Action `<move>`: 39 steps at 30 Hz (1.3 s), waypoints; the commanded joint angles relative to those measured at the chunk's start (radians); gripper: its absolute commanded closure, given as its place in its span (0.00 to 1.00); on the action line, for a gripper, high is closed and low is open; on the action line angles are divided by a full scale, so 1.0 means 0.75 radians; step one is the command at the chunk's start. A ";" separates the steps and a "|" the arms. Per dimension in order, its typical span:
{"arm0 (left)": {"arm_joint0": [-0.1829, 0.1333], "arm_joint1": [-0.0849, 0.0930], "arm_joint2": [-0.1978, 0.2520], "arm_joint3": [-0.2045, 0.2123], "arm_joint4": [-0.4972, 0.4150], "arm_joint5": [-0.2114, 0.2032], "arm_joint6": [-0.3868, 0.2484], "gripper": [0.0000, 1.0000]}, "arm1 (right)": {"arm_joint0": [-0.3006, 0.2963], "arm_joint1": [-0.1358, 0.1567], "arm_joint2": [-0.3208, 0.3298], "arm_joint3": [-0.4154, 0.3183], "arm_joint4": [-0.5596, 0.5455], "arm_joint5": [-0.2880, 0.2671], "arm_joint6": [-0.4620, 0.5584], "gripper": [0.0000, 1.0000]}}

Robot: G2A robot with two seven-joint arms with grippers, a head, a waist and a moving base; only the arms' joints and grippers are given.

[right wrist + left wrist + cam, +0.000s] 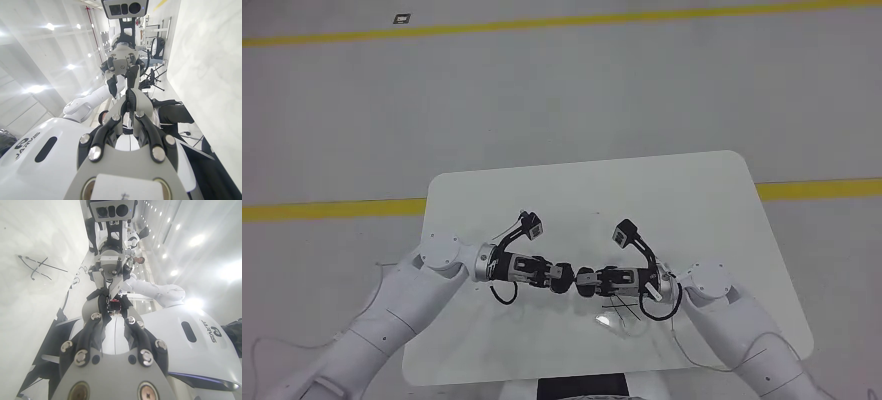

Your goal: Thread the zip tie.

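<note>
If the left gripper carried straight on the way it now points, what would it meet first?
Most likely the right gripper: the left gripper points straight at it, tip to tip, and they look nearly touching, though depth is hard to judge.

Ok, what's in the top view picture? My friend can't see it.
The robot's left gripper and right gripper meet tip to tip over a white table. A few loose zip ties lie on the table by the right gripper. Around the table is grey floor with yellow lines.
</note>
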 commanded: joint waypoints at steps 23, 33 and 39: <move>-0.006 -0.008 0.012 0.008 0.004 0.013 -0.002 0.90 | 0.001 0.014 -0.011 -0.006 0.020 -0.010 -0.010 1.00; -0.004 -0.009 0.011 0.015 0.003 0.010 0.005 0.90 | 0.005 0.018 -0.024 -0.007 0.018 -0.018 -0.009 1.00; -0.001 -0.009 0.007 0.014 0.004 0.010 0.008 0.90 | 0.005 0.021 -0.027 -0.010 0.020 -0.025 -0.004 1.00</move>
